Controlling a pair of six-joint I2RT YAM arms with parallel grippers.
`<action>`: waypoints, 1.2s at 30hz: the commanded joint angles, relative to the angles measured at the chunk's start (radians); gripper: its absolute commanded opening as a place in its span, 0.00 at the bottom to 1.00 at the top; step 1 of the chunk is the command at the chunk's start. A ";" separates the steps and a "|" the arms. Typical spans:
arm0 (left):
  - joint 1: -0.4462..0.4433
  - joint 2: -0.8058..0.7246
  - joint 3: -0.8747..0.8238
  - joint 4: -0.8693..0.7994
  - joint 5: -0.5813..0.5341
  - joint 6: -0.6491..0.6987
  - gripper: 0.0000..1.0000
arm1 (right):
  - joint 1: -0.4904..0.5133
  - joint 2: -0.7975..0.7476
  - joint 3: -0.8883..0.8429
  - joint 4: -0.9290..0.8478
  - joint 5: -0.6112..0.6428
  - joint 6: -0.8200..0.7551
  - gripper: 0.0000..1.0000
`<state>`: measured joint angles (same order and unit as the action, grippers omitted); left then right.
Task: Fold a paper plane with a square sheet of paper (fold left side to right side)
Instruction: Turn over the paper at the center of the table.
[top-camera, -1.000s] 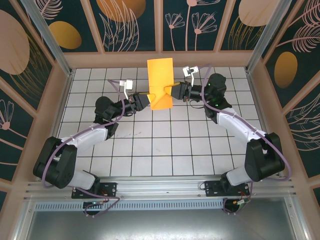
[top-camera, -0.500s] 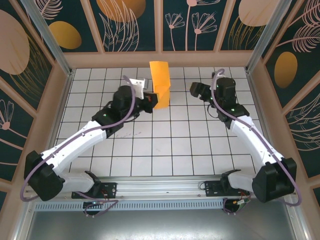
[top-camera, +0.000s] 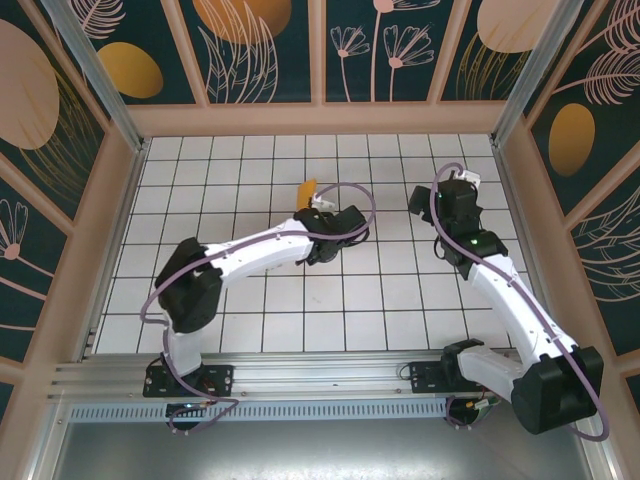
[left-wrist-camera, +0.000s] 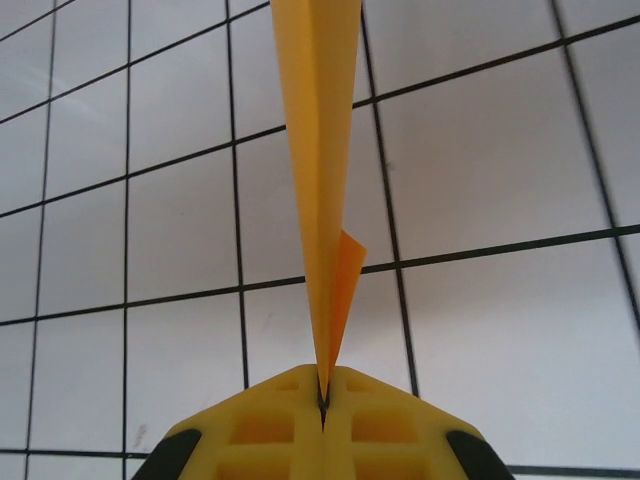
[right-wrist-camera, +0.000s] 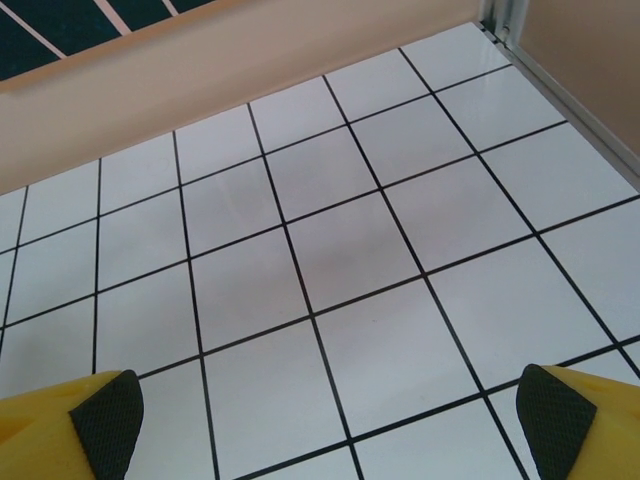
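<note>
- The left arm reaches from its base at the near left edge of the counter toward the middle. Its wrist sits over the tiles in the far half.
- The right arm rises from the near right edge and bends toward the far right part of the counter, well apart from the left wrist.
- The left fingers are pressed together, clamped on one end of the paper.
- In the left wrist view the orange-yellow paper is folded and seen edge-on. It forms a narrow blade running away from the fingers and out of the top of the picture. A small flap stands out on its right side, near the fingers.
- From above, a small orange bit of the paper shows just beyond the left wrist, on the side toward the far wall. It seems to be held clear of the counter, though the angle leaves that unsure.
- The right fingers stand wide apart above white tiles near the far right corner.
</note>
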<state>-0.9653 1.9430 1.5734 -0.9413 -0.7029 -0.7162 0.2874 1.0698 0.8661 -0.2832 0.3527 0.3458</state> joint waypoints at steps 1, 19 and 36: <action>-0.004 0.096 0.066 -0.152 -0.037 -0.084 0.00 | -0.007 -0.023 -0.019 -0.013 0.042 -0.015 0.99; 0.057 0.346 0.309 -0.065 0.353 0.075 0.06 | -0.017 -0.009 -0.052 -0.002 -0.029 -0.009 0.99; 0.153 0.257 0.271 0.215 0.752 0.144 0.52 | -0.017 0.123 -0.024 0.014 -0.242 -0.013 0.99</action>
<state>-0.8341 2.2940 1.8858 -0.8299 -0.0658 -0.5888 0.2764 1.1637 0.8299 -0.2878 0.2012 0.3458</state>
